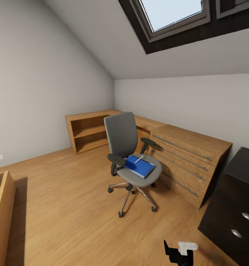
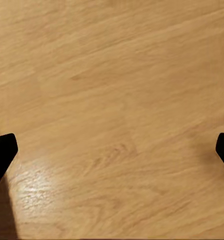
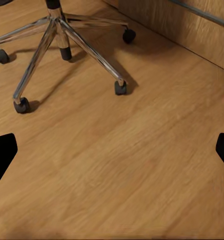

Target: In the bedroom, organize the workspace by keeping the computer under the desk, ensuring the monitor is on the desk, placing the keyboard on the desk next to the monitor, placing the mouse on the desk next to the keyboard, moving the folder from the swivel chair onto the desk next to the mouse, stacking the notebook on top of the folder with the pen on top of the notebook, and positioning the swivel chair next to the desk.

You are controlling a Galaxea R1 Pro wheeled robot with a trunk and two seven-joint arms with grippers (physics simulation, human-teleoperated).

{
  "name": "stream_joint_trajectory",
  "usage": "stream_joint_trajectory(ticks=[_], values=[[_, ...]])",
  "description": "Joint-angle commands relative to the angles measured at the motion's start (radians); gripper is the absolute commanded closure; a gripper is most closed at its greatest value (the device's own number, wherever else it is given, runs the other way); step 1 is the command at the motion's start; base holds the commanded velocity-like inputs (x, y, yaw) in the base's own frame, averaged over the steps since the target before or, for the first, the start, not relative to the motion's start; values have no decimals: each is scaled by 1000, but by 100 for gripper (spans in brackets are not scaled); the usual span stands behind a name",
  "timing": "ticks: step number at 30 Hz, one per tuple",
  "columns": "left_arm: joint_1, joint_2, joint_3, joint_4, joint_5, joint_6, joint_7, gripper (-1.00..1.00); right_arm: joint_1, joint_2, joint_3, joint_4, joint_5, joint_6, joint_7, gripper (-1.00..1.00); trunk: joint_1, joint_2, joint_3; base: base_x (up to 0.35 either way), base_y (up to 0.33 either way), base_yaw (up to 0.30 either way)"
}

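The swivel chair (image 1: 130, 155) stands in the middle of the wooden floor, its grey back toward the far wall. On its seat lies the blue folder (image 1: 140, 167) with a thin pale pen (image 1: 139, 159) across it. I cannot tell a notebook apart from the blue stack. At the right edge is the desk's black drawer unit (image 1: 235, 210). The computer, monitor, keyboard and mouse are out of view. My left gripper (image 2: 112, 150) is open over bare floor. My right gripper (image 3: 112, 150) is open, low over the floor near the chair's chrome star base (image 3: 57, 35). Part of the right arm (image 1: 180, 253) shows low in the head view.
A light wooden drawer cabinet (image 1: 187, 162) stands right behind the chair, between it and the black unit. An open wooden shelf (image 1: 88, 131) sits in the far corner. Another wooden piece (image 1: 2, 214) is at the lower left. A sloped ceiling with a skylight (image 1: 172, 14) hangs overhead.
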Motion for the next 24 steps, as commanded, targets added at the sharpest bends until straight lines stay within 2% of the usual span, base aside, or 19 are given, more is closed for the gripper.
stream_joint_trajectory(ticks=[1,5,9,17,24], values=[[0,1,-9,22,7,-51,8,-100,-1,3,-10,2,7,-3,3,-100,-4,7,2,0,0,-297],[0,-10,-9,47,7,-96,8,-100,0,1,-10,2,5,-3,-6,-100,-19,35,14,0,0,-297],[0,-17,-8,52,7,-103,11,-100,0,1,-10,2,5,-4,-52,-100,-35,63,27,0,0,-297],[0,-21,-8,53,8,-105,12,-100,0,1,-10,2,3,-2,-80,-100,-65,119,52,-8,0,-297],[0,-19,-6,53,10,-105,12,-100,0,3,-10,2,4,0,-82,-100,-92,168,73,-242,83,-295]])
